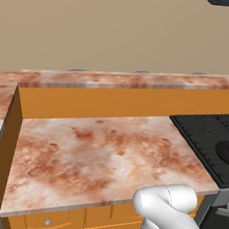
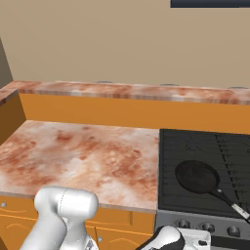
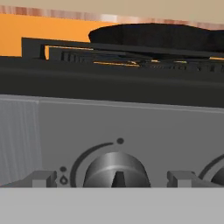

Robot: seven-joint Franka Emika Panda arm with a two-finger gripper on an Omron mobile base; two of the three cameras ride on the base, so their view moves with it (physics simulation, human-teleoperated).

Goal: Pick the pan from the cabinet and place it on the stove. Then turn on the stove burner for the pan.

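Fingertips (image 3: pixel 43 178) of the gripper (image 3: pixel 111 181) stand wide apart in the hand view, one to each side of a grey round knob (image 3: pixel 114 171) on the stove's (image 3: pixel 122 122) front panel; nothing is held. Contact with the knob cannot be judged from here.

Step in hand: burner switch-on. Pan placement looks done, since the pan (image 2: pixel 197 177) rests flat on the stove grates (image 2: pixel 205 146), front-left burner zone in the right base view. Its handle (image 2: pixel 229 200) runs toward the front-right edge, so the long axis lies diagonal, the handle end pointing to the robot's right and forward edge.

Next move, as I judge it: advance, close the jaws on the knob, rotate. Whether this knob serves the pan's burner is unconfirmed.

Countertop (image 1: pixel 96 160) lies to the left of the stove.
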